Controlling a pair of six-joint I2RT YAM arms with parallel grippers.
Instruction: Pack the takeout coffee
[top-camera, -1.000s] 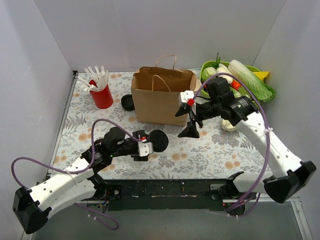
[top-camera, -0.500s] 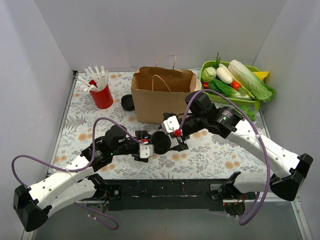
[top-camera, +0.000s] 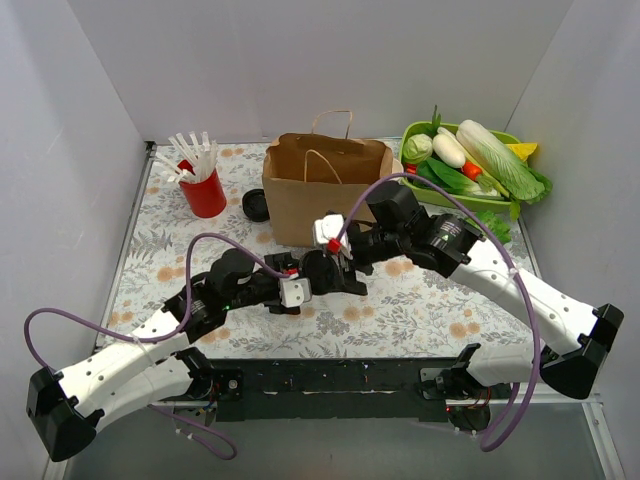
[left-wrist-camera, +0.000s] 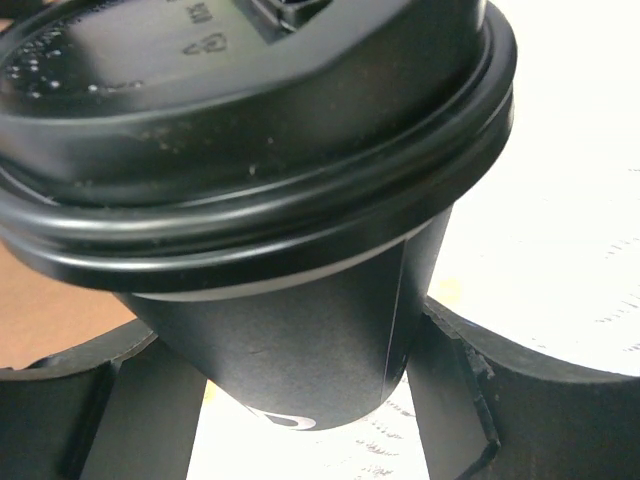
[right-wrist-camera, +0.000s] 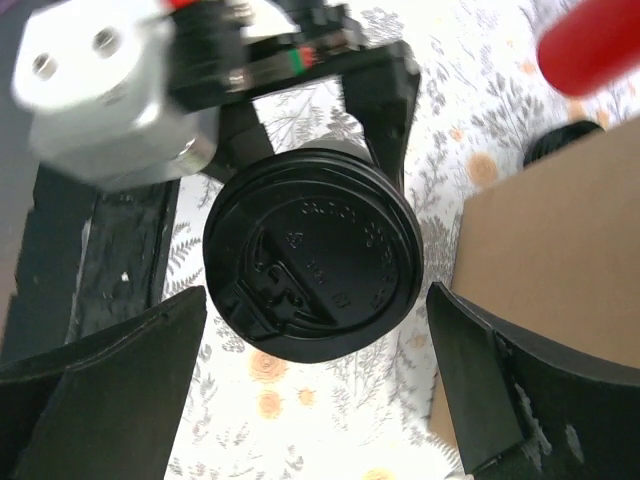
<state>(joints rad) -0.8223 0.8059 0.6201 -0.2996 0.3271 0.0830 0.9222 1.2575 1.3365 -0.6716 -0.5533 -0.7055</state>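
The takeout coffee cup (left-wrist-camera: 300, 340) has a round black lid (right-wrist-camera: 312, 268); its body looks dark in shadow. My left gripper (left-wrist-camera: 290, 345) is shut on the cup's body, with one finger (left-wrist-camera: 450, 390) pressed to each side. It holds the cup just in front of the brown paper bag (top-camera: 325, 190). My right gripper (right-wrist-camera: 315, 300) is open and hovers right over the lid, with its fingers (right-wrist-camera: 110, 390) spread wide on both sides and clear of it. In the top view both grippers meet at the cup (top-camera: 316, 272). The tan carrier is out of view.
A red cup of white straws (top-camera: 203, 185) stands at the back left. A loose black lid (top-camera: 256, 205) lies left of the bag. A green basket of vegetables (top-camera: 470, 160) sits at the back right. The flowered tablecloth (top-camera: 430, 300) covers the table.
My right arm has swung left and down from beside the bag to over the cup. My left gripper has moved the cup slightly up and back, towards the bag.
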